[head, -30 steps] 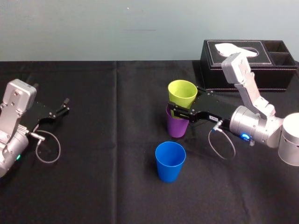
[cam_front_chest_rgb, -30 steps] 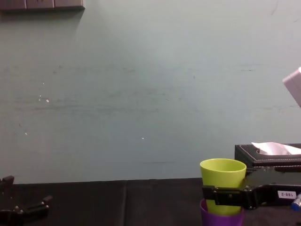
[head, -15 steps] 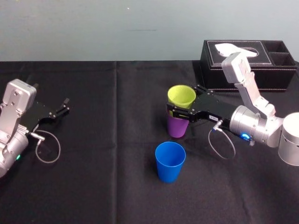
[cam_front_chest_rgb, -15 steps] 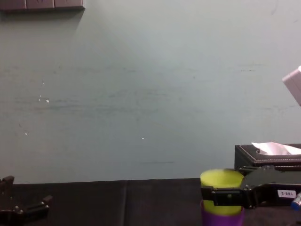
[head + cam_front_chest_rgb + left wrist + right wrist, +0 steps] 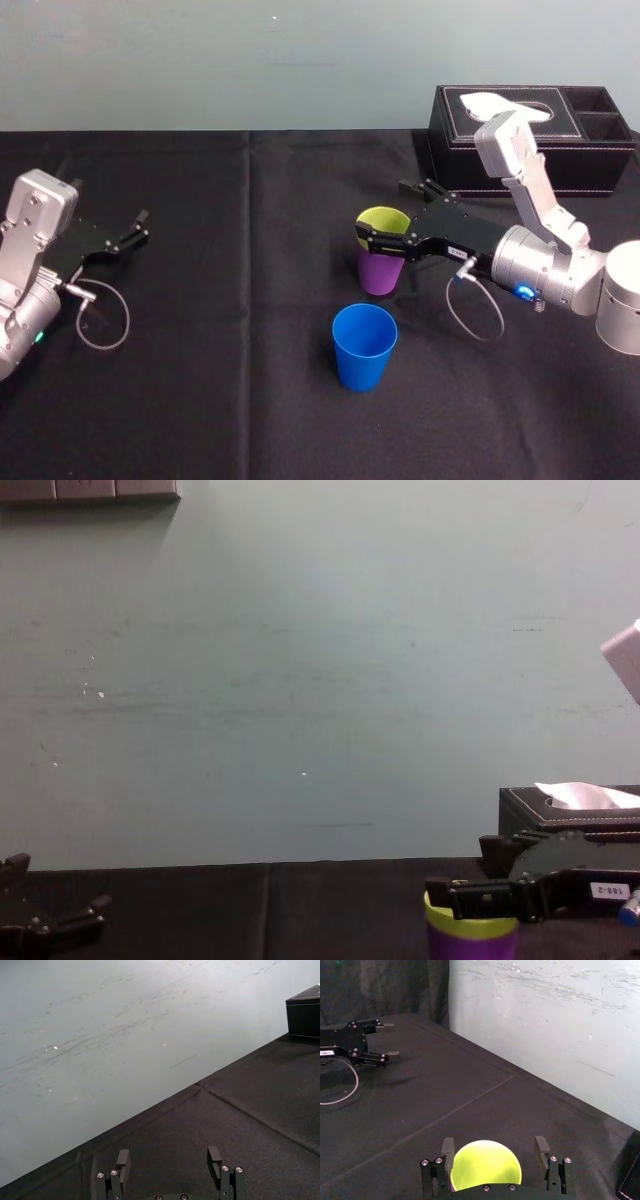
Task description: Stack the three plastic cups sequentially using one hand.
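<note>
The right pincer [image 5: 383, 210] is hanging open around the yellow-green cup [image 5: 485, 1162], nesting in the purple cup [image 5: 379, 275]; a bumping finger could be tipping both. The left pincer [image 5: 168, 1152] is idling open.

No text can be read with certainty. A small white label [image 5: 455, 252] sits on the body of the right gripper [image 5: 382, 210], right of centre in the head view and at the lower right edge of the chest view. Its short dark characters are too small to decipher. A like label [image 5: 326, 1051] on the left gripper [image 5: 392, 1039], at the left edge of the right wrist view, is equally illegible.
</note>
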Controlling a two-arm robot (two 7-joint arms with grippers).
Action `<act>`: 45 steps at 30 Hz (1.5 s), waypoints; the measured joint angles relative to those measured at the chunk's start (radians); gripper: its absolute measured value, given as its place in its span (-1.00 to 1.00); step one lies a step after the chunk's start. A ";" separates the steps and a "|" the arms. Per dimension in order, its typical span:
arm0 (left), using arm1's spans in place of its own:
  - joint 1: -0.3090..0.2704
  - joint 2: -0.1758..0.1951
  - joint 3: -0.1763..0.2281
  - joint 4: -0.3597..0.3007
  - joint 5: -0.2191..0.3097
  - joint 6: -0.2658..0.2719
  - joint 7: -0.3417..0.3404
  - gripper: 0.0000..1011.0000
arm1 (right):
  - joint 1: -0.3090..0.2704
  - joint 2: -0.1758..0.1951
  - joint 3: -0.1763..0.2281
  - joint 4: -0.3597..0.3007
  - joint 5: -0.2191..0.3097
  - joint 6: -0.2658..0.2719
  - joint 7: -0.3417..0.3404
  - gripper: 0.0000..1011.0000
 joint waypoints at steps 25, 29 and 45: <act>0.000 0.000 0.000 0.000 0.000 0.000 0.000 1.00 | -0.279 0.231 0.117 -0.193 0.172 -0.183 0.192 0.98; 0.000 0.000 0.000 0.000 0.000 0.000 0.000 1.00 | -0.312 0.259 0.092 -0.182 0.168 -0.215 0.225 0.98; 0.000 0.000 0.000 0.000 0.000 0.000 0.000 1.00 | -0.283 0.245 -0.004 -0.140 0.084 -0.226 0.238 0.98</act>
